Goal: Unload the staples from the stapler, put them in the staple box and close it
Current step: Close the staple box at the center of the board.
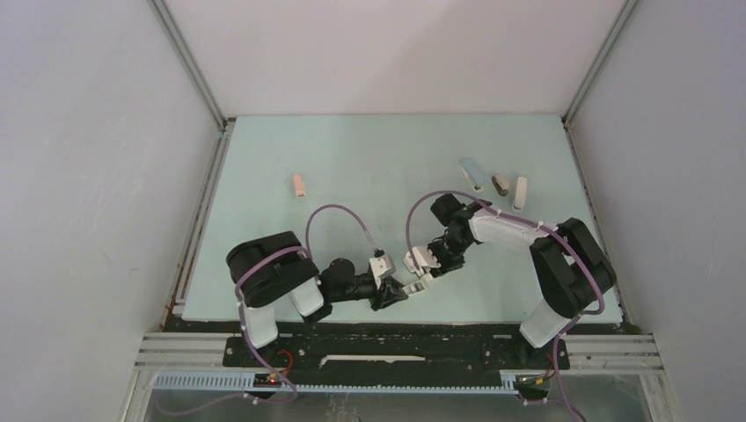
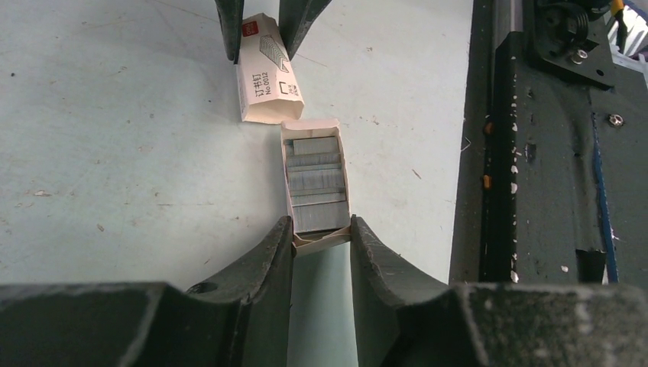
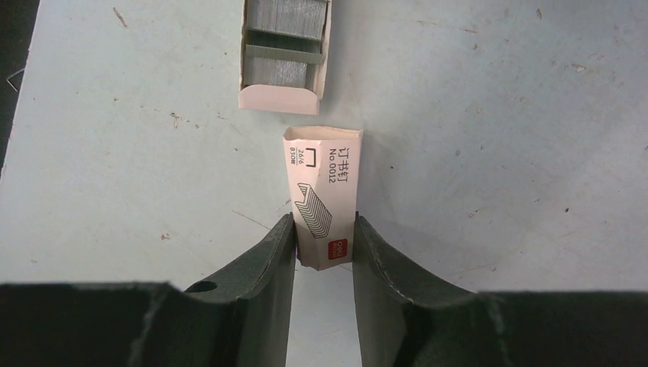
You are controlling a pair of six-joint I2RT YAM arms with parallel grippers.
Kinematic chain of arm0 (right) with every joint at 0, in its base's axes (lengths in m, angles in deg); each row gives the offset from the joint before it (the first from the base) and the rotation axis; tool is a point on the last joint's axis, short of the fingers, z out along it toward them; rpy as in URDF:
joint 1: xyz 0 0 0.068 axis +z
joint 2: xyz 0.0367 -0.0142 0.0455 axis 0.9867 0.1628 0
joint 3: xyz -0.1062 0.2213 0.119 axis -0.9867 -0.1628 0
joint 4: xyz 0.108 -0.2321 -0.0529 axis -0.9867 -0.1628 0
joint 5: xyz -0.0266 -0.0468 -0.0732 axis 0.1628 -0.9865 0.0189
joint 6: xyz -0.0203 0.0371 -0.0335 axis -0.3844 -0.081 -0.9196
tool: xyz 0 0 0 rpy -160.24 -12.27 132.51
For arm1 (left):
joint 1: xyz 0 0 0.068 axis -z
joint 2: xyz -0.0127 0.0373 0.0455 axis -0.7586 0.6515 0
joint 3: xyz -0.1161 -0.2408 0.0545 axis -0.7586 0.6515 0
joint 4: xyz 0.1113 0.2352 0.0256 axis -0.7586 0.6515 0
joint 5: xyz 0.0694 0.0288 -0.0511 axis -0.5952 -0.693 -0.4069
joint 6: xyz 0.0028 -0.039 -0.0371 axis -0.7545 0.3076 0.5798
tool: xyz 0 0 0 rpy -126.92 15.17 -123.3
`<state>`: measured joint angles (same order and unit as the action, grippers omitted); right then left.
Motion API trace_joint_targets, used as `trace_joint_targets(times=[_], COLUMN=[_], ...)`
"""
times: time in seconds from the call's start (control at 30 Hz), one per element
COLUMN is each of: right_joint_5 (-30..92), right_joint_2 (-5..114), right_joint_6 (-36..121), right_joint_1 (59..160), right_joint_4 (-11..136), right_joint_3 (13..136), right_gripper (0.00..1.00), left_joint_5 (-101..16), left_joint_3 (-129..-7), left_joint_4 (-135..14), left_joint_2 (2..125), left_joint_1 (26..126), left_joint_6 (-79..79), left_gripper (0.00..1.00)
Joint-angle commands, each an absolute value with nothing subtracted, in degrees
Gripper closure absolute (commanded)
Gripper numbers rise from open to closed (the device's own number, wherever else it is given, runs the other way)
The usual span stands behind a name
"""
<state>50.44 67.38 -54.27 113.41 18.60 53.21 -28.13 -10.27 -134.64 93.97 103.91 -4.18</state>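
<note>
Grey staples [image 2: 317, 183] lie in rows in a small open cardboard tray [image 2: 341, 153] on the table near the front edge. My left gripper [image 2: 321, 225] is shut on the tray's near end. The tray's printed white sleeve [image 3: 325, 183] lies just beyond it, apart from the tray, with my right gripper [image 3: 325, 225] shut on its far end. In the right wrist view the staples [image 3: 284, 23] and the tray [image 3: 277, 98] show at the top. From above, the left gripper [image 1: 400, 288] and the right gripper [image 1: 420, 266] face each other closely. A pink stapler [image 1: 298, 185] lies far back left.
A blue stapler [image 1: 472, 172], a brown one [image 1: 500, 184] and a white one [image 1: 521, 192] lie in a row at the back right. The black mounting rail [image 2: 535, 153] runs along the table's near edge, close to the tray. White walls enclose the table.
</note>
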Motion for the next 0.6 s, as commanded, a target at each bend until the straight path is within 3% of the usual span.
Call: trace_joint_targets(times=[0.0,0.57], right_joint_5=[50.42,50.37], right_joint_2=[65.56,63.39], right_joint_6=[-58.29,-61.68], right_joint_1=[114.72,117.36], right_joint_4=[18.62,19.30], right_joint_3=[51.44,49.47], right_gripper=[0.61,0.60], left_joint_5=[-24.71,-23.55], left_joint_3=[-9.02,-8.97], left_joint_4=[-137.80,-137.45], left_joint_2=[93.45,92.99], left_joint_1=[103.29,101.03], left_joint_6=[-5.67,-6.19], left_gripper=[0.65,0.65])
